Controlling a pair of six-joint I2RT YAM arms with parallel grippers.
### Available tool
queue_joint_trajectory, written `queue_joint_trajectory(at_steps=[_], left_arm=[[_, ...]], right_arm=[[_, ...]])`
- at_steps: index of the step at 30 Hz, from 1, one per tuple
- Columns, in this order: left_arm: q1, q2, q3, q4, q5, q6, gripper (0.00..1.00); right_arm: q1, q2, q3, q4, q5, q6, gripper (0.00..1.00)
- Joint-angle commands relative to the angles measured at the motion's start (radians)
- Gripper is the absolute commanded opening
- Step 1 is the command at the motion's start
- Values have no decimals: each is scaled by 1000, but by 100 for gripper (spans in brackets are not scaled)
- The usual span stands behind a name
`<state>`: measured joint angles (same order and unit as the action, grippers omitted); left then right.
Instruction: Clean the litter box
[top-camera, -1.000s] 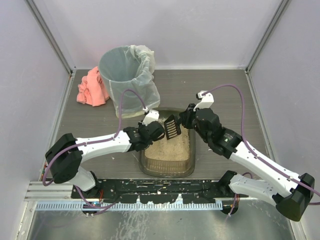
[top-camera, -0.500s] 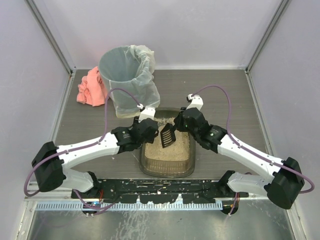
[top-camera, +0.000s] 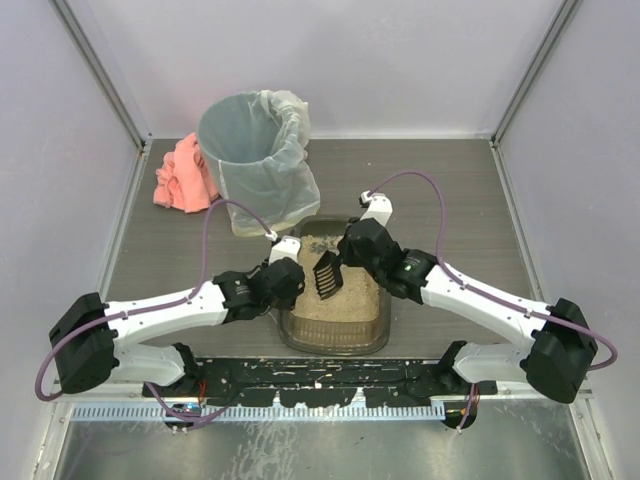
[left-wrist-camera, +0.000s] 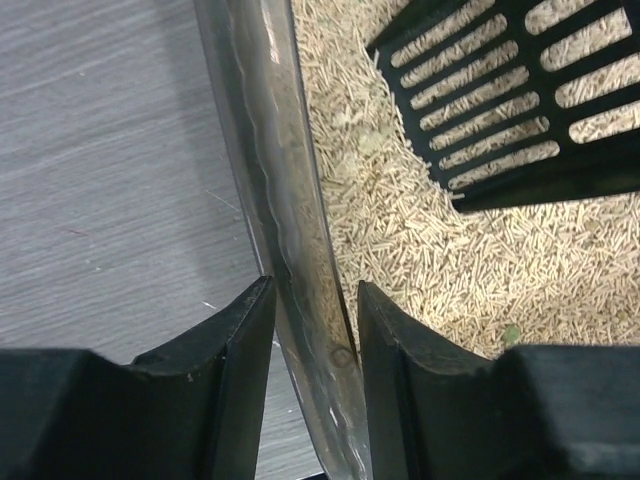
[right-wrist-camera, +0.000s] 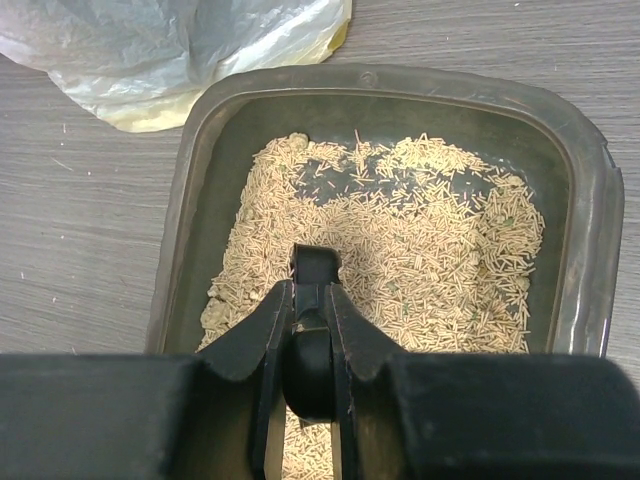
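**Litter box station: items, left to right**

Cloth (top-camera: 183, 172): pink, crumpled, at 10 o'clock on the tabletop (top-camera: 420, 190).
Bin (top-camera: 258, 160): lined, at 11 o'clock from the litter box (top-camera: 335, 347).
Left gripper (left-wrist-camera: 312, 300): closing astride the box's left wall.
Litter box: at 6 o'clock on the tabletop, holding beige litter.
Scoop (left-wrist-camera: 510, 110): black, slotted, blade angled down at the litter.
Right gripper (right-wrist-camera: 312, 290): pinching the scoop's handle above the box.

The top camera looks down from high at six o'clock, facing twelve. Both wrist cameras sit close over the litter box (top-camera: 334, 346), shared by all views.
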<state>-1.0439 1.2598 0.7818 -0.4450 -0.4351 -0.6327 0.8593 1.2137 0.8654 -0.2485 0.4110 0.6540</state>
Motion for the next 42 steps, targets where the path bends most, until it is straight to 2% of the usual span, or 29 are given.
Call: queue_joint_trajectory(at_steps=[1, 10, 18, 25, 32, 42], left_arm=[[-25, -16, -18, 54, 21, -51, 38], [-33, 2, -27, 71, 19, -52, 32], [-36, 3, -13, 80, 25, -43, 25], [-38, 25, -16, 80, 19, -42, 21], [-38, 18, -23, 81, 22, -44, 20], [-38, -18, -24, 79, 19, -47, 20]], right_arm=[[40, 39, -13, -73, 11, 45, 1], [46, 32, -186, 114, -86, 235, 1], [50, 16, -351, 393, -182, 471, 1], [50, -89, -459, 501, -106, 619, 1], [50, -219, -545, 529, -35, 721, 1], [50, -267, -606, 568, 27, 796, 1]])
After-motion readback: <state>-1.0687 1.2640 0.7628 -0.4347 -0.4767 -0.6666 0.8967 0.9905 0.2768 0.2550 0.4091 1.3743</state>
